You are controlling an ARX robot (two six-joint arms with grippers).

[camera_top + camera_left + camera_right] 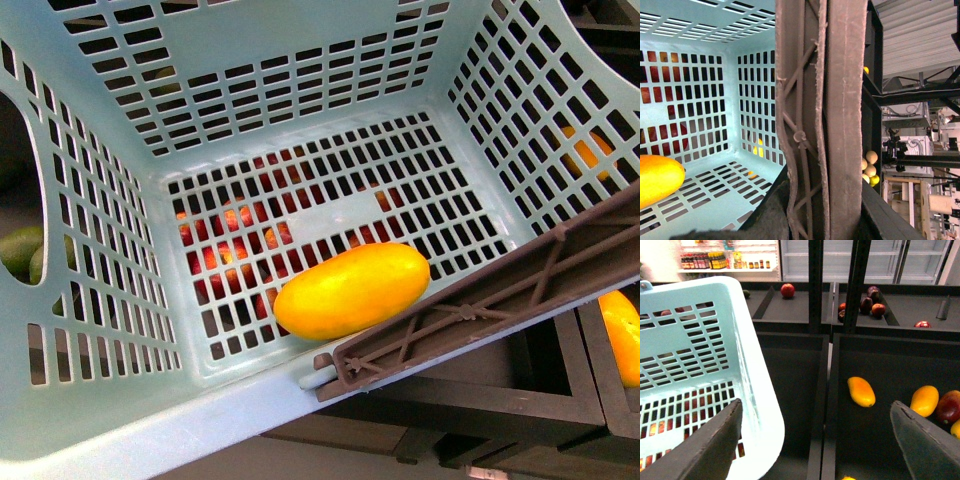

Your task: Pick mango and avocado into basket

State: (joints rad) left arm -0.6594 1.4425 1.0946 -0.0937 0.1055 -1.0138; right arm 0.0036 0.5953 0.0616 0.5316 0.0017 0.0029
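The light teal basket fills the front view. A yellow-orange mango lies on its slotted bottom near the front wall, and also shows in the left wrist view. My left gripper is shut on the basket's brown-grey handle, which crosses the front view at the right. My right gripper is open and empty beside the basket's rim, above a dark bin. Green fruit shows through the basket's left opening; I cannot tell whether it is the avocado.
The dark bin under my right gripper holds two more mangoes and a red fruit. Bins behind it hold a red apple and dark fruits. Black shelf posts stand between the bins.
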